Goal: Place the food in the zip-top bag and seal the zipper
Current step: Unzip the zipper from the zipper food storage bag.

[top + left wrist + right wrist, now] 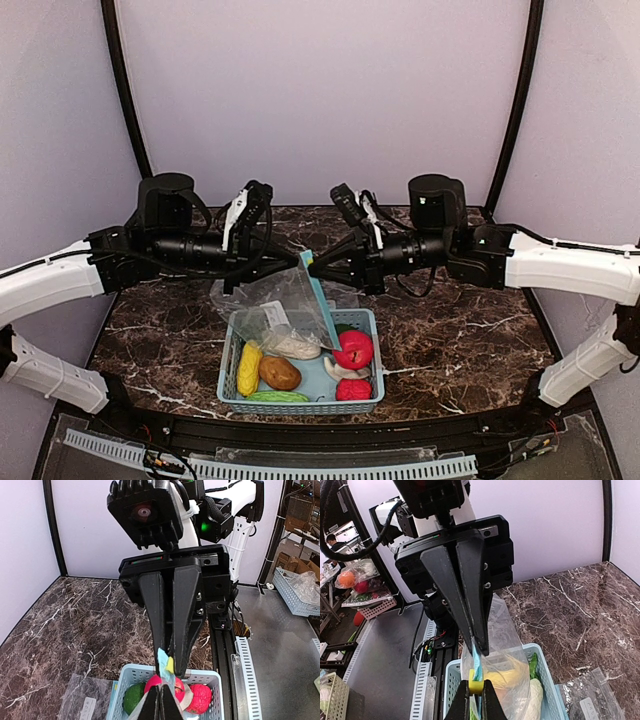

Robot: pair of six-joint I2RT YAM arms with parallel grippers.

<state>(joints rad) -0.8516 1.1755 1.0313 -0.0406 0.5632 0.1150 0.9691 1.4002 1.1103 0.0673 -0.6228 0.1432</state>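
The clear zip-top bag (285, 300) hangs over the light blue basket (300, 407), held up by its blue zipper strip (318, 292). My left gripper (300, 262) is shut on the zipper edge (164, 662). My right gripper (313, 268) meets it tip to tip and is shut on the yellow slider (475, 686). The food lies in the basket below: yellow corn (249, 367), brown potato (280, 373), green pod (278, 396), white radish (293, 346), red apple (353, 349), small red fruit (353, 389), white mushroom (340, 368) and dark green fruit (132, 697).
A second clear bag (82, 705) lies flat on the marble table (450, 340), just behind the basket. Both arms stretch in horizontally from the sides. Black frame rails run along the table's near edge.
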